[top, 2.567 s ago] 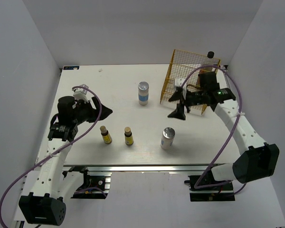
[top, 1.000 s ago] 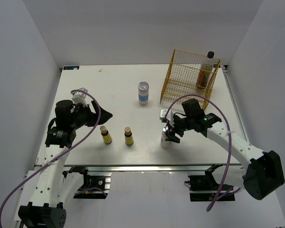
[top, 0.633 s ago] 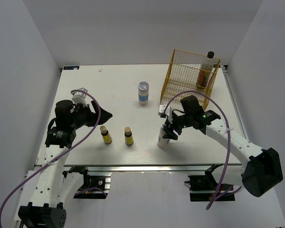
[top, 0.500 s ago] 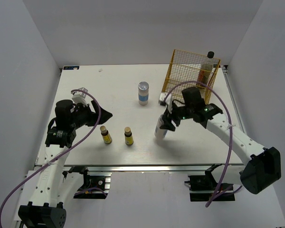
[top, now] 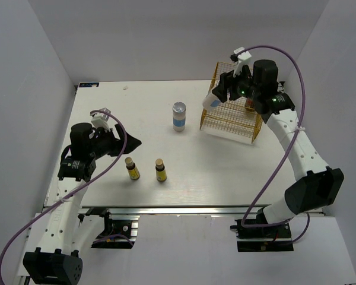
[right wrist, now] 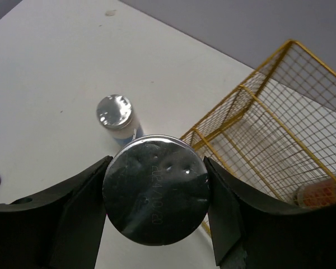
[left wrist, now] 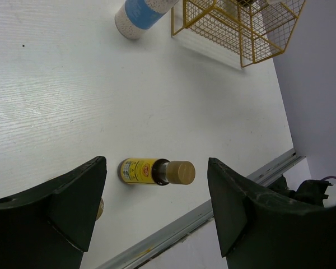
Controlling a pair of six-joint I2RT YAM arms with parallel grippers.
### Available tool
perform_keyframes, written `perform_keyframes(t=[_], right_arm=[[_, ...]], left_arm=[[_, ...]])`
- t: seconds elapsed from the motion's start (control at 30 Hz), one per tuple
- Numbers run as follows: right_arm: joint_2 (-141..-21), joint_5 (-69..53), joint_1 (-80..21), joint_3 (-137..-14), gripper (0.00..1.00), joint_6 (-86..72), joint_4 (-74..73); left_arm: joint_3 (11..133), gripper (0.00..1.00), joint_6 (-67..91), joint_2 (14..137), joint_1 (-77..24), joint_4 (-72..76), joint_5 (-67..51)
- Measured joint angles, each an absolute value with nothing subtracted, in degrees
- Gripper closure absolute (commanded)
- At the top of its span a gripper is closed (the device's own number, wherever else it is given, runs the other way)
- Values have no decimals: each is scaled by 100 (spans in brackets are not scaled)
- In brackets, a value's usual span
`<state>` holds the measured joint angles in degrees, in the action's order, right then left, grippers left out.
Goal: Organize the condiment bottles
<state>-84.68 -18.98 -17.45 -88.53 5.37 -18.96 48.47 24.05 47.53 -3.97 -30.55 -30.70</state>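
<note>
Silver-topped white bottle (right wrist: 155,189) was pinched in the right hand (top: 219,95), aloft over the left edge of the yellow wire rack (top: 234,122), upper right of frame. Step: racking it. Next, I'd judge: move in over a free bay, lower, release. Left hand (top: 121,141) was spread, empty, above the tiny brown bottles (top: 132,168) at lower left.

Bright, even light from overhead fills all three views. The white surface (top: 166,119) is close to washed out, though its grain shows in the left wrist view. Shadows are soft and pale, with a faint grey patch beside the wire rack (top: 234,116). The silver lid of the near bottle (right wrist: 155,189) carries dull, patchy glare. The left claw's fingers (left wrist: 61,207) look dark, featureless and slightly soft. In the overhead view the walls (top: 24,89) lean outward from wide-angle distortion.
</note>
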Motion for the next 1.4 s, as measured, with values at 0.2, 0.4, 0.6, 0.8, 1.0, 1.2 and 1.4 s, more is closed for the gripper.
perform_keyframes(t=[0.2,0.4,0.6,0.8,1.0,1.2,1.4], right_arm=[[-9028,-1352,-1369,-9341,100,246,-1789],[-9480,-941,-939,-9701,100,167,-1649],[-9710,-698,-803,-9741,100,202,-1559],[-9942,-655,-805,-9741,100,235,-1535],[-10151,-644,-803,-9741,100,279,-1575],[-10396,-633,-803,-9736,89,362,-1653],[-10527,-622,-803,-9673,67,462,-1651]], left_arm=[[4847,18,2405,4770,-397,-2956,-3070],[4847,18,2405,4842,-397,-2880,-3070],[4847,18,2408,4847,-397,-2786,-3072],[4847,18,2410,4860,-397,-2775,-3070],[4847,18,2449,4904,-397,-2692,-3072],[4847,18,2467,5048,-397,-2622,-3083],[4847,18,2497,5144,-397,-2504,-3092]])
